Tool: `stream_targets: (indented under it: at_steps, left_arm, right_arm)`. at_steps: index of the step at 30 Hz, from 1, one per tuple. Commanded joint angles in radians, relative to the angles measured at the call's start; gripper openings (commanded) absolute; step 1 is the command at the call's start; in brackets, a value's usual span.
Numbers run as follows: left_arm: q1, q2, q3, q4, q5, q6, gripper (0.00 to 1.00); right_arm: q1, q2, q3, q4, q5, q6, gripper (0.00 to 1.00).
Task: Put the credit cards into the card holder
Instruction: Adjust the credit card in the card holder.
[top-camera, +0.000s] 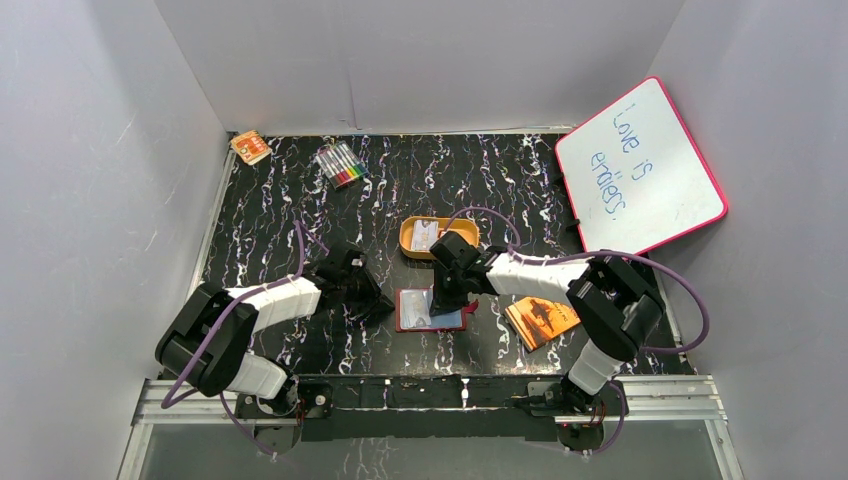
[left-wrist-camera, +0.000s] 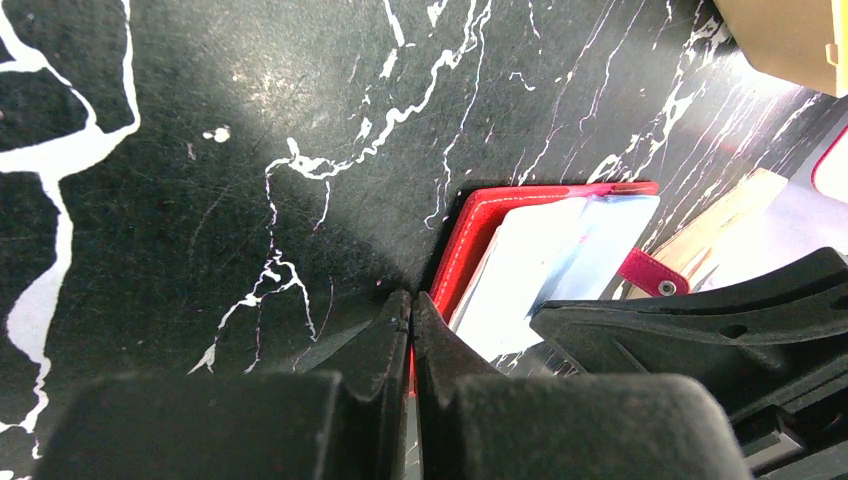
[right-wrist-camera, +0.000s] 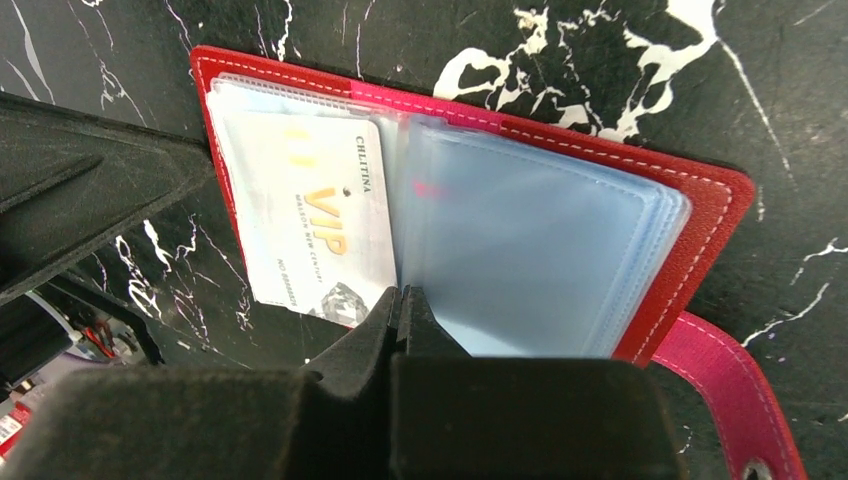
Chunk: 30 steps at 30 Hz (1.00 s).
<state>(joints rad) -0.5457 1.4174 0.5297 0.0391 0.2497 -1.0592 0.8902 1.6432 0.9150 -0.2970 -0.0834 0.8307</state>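
The card holder (right-wrist-camera: 700, 200) lies open and flat on the black marbled table (top-camera: 270, 220), a little below the centre of the overhead view, between the two arms. Its red cover faces down, and its closing tab (right-wrist-camera: 730, 390) sticks out at the lower right of the right wrist view. A fan of clear sleeves (right-wrist-camera: 530, 250) fills the right half of the holder. A pale credit card (right-wrist-camera: 310, 210) printed with "VIP" in gold lies on the left half, its lower edge reaching just past the holder's rim (whether it sits inside a sleeve or only on top cannot be told). The right gripper (right-wrist-camera: 403, 298) has its fingers pressed together with no gap. The tips are over the middle of the holder, where the card's lower right corner meets the sleeves, and the view does not show whether anything is caught between them. The left gripper (left-wrist-camera: 411, 305) is also pressed together, tips at the holder's left red edge. A sliver of red shows in the seam between its fingers, but it cannot be told whether they pinch the cover. Above the holder in the overhead view is an orange oval tin (top-camera: 408, 240) with another pale card (top-camera: 425, 235) lying in it. An orange booklet (top-camera: 540, 320) lies to the holder's right.
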Motion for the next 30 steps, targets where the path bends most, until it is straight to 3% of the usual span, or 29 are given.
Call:
stream_targets:
  at_steps: [1, 17, 30]
  left_arm:
    - [-0.002, 0.008, -0.031, -0.044, -0.002, 0.006, 0.0]
    - [-0.002, 0.008, -0.046, -0.044, 0.012, 0.003, 0.0]
    - [-0.002, 0.003, -0.048, -0.017, 0.014, 0.006, 0.0]
  right_arm:
    - [-0.003, 0.025, 0.017, 0.009, -0.04, -0.01, 0.01]
    - [-0.014, 0.033, -0.042, 0.154, -0.14, 0.072, 0.0]
    - [-0.021, -0.009, -0.068, 0.207, -0.116, 0.115, 0.0]
